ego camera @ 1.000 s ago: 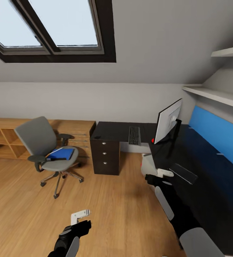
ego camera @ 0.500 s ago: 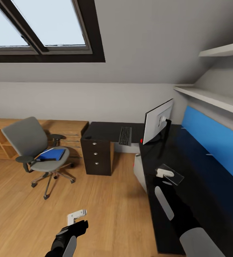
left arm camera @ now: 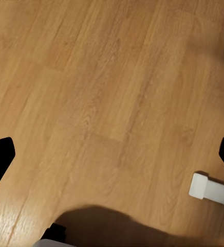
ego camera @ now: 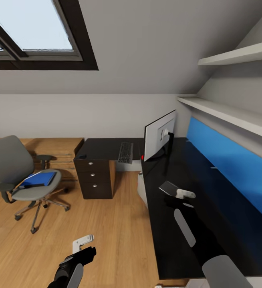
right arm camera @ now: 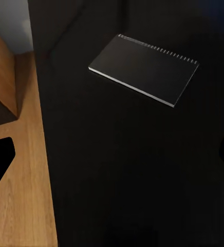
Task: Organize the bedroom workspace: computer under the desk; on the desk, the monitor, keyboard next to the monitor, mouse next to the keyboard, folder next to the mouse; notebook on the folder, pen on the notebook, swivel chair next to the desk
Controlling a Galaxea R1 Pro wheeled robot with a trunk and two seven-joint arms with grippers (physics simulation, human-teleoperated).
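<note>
The grey swivel chair (ego camera: 11, 170) stands on the floor at the left, away from the desk. The blue folder (ego camera: 38, 178) lies on its seat, with a thin dark stick, perhaps the pen (ego camera: 30, 186), across its near edge. On the black L-shaped desk (ego camera: 175, 228) stand the monitor (ego camera: 159, 135) and the keyboard (ego camera: 125, 152). The dark notebook (ego camera: 168, 187) (right arm camera: 143, 66) lies flat on the top. My right gripper (ego camera: 184, 195) (right arm camera: 112, 159) hovers open just short of it. My left gripper (ego camera: 83, 242) (left arm camera: 112, 159) hangs open over bare floor. The light grey computer (ego camera: 141, 188) sits under the desk.
A dark drawer unit (ego camera: 95, 176) holds up the desk's left wing, with a small dark object (ego camera: 82, 157) on the corner above it. A low wooden shelving counter (ego camera: 55, 150) runs along the back wall. White shelves (ego camera: 227, 114) and a blue wall panel (ego camera: 231, 160) flank the desk.
The whole view has swung to the right, so chair, desk and monitor have shifted left in the picture. The notebook now lies right at my right gripper. Both arms keep their pose.
</note>
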